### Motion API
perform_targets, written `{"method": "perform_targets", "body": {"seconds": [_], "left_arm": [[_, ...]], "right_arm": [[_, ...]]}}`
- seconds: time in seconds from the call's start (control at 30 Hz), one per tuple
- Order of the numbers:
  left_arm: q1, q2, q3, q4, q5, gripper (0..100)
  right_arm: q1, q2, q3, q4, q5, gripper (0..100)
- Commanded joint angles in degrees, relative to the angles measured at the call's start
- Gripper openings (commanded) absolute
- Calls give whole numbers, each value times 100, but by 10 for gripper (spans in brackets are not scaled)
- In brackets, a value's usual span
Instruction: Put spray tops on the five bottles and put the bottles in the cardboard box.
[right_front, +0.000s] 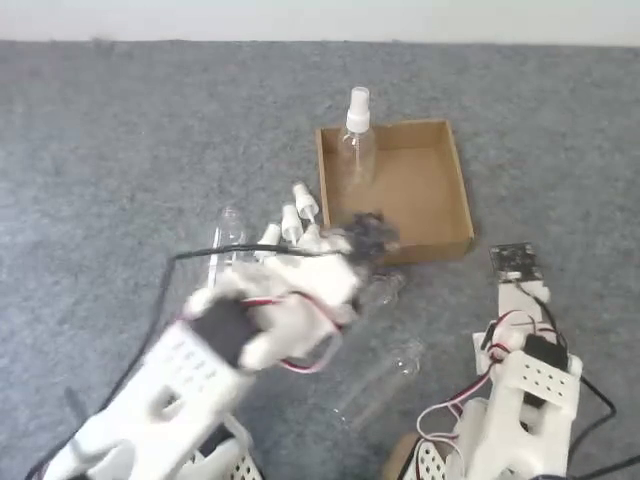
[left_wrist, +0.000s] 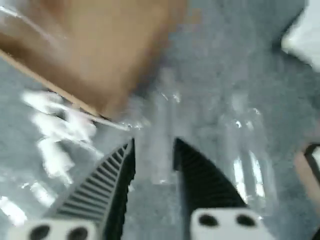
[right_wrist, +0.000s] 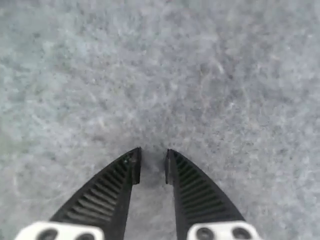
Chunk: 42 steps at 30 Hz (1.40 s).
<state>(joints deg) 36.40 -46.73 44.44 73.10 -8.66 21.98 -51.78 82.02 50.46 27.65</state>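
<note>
Only a small part of the work is done, I judge. One bottle (right_front: 357, 150) stands upright in a corner of the cardboard box (right_front: 415, 195), and its spray top (right_front: 358, 105) is already on it. That is the only finished bottle I can find.

The rest is open. The loose spray tops (right_front: 292, 222), about four I think, lie in a group just beside the box's wall. I count three bare bottles lying on the grey tabletop (right_front: 120, 150): the far bottle (right_front: 228, 232) near the tops, the middle bottle (right_front: 385, 288) close to the box's near wall, and the near bottle (right_front: 385, 378) between my two arms. I cannot find a fifth bottle; maybe my left arm covers it.

My left gripper (left_wrist: 152, 145) hangs low over the middle bottle, its jaws spread a little and pinching nothing. The view is blurred, so I cannot say whether it touches the plastic. My right gripper (right_wrist: 151, 152) is over bare tabletop, well apart from the bottles, its jaws a narrow gap apart and empty.

So four bottles are left to be capped and put in the box.
</note>
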Motion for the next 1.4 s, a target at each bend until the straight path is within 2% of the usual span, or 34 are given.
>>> {"method": "perform_targets", "body": {"seconds": [0.0, 0.1, 0.23, 0.3, 0.53, 0.7, 1.13, 1.37], "left_arm": [[782, 782, -338, -369, 536, 197], [1125, 1125, -338, -527, 914, 203], [1459, 1486, -356, -695, 976, 203], [1547, 1679, -347, -712, 976, 203], [1503, 2330, -374, -703, 985, 205], [1538, 2497, -391, -721, 1240, 272], [1512, 3314, -391, -853, 1257, 272], [1512, 3376, -198, -1319, 1257, 272]], "right_arm": [[567, -110, -167, -215, -290, 69], [892, -110, -273, -207, -308, 70], [971, -101, -237, -180, -369, 70], [963, -101, -237, -84, -668, 70], [954, -101, -290, -110, -1020, 71], [954, -101, -237, -127, -1029, 71], [954, -110, -176, -207, -1143, 71], [954, -110, -167, -215, -1160, 71]]}}
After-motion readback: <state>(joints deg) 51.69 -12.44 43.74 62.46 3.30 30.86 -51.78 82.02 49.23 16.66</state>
